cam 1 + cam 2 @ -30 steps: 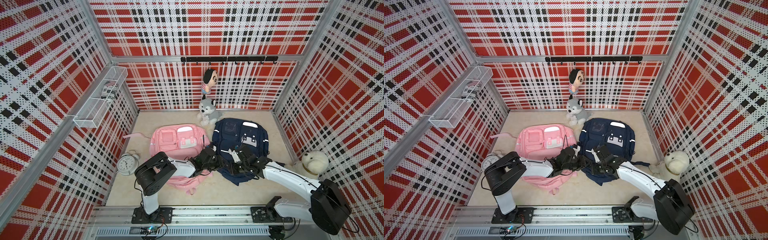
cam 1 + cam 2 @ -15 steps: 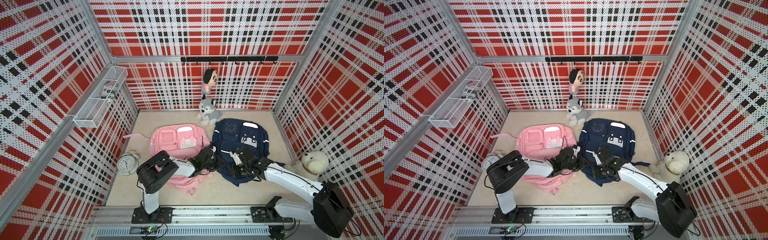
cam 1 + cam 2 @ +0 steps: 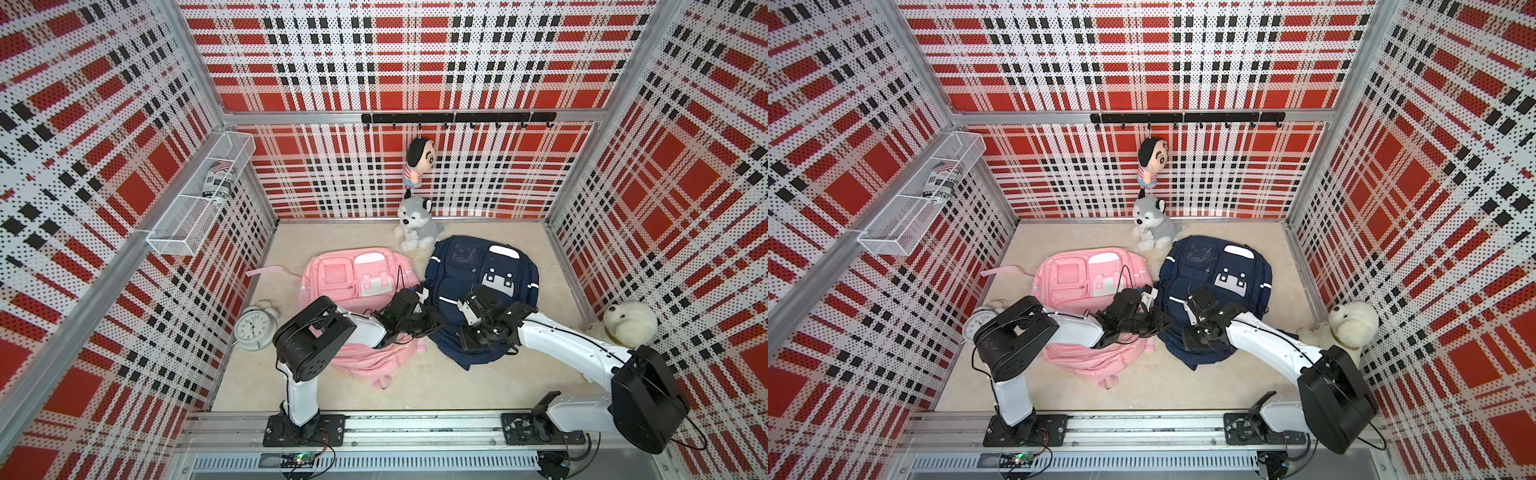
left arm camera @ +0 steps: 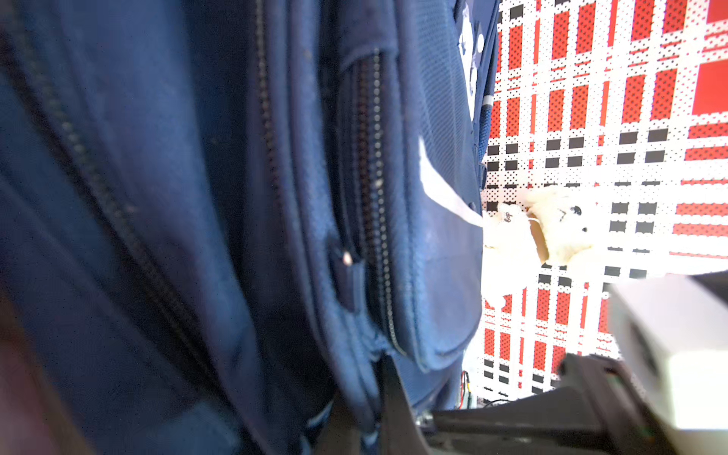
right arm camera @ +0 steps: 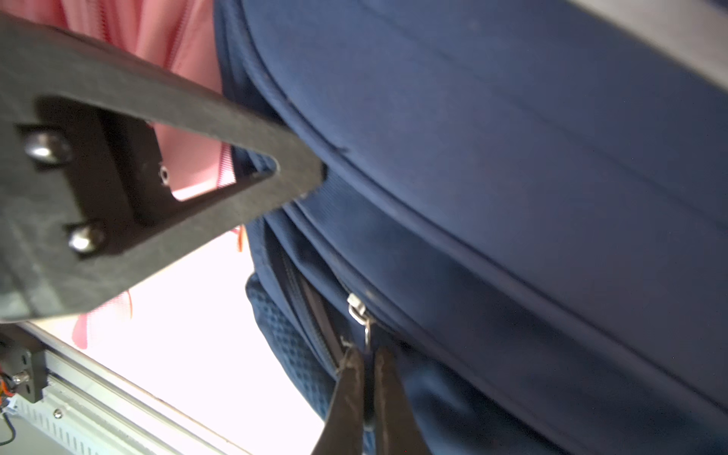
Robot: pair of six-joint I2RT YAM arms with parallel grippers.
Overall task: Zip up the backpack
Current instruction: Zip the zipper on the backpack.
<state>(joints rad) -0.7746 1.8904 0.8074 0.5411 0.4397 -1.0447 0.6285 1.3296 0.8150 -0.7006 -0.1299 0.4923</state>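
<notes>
Since the earlier frame the navy backpack lies unmoved on the tabletop beside the pink backpack — but the left hand has closed, seemingly pinching its side fabric. Meanwhile the right hand is pinched tight on the zipper pull. Bracing looks done; next — draw the pull along the track against that anchor.

In both top views I look steeply down from above the base rail at six o'clock toward the back wall at twelve, sharing the whole scene. My left wrist camera sits nearly against the navy backpack, facing three o'clock; the right wrist one, equally close, faces about nine, sharing that backpack.
</notes>
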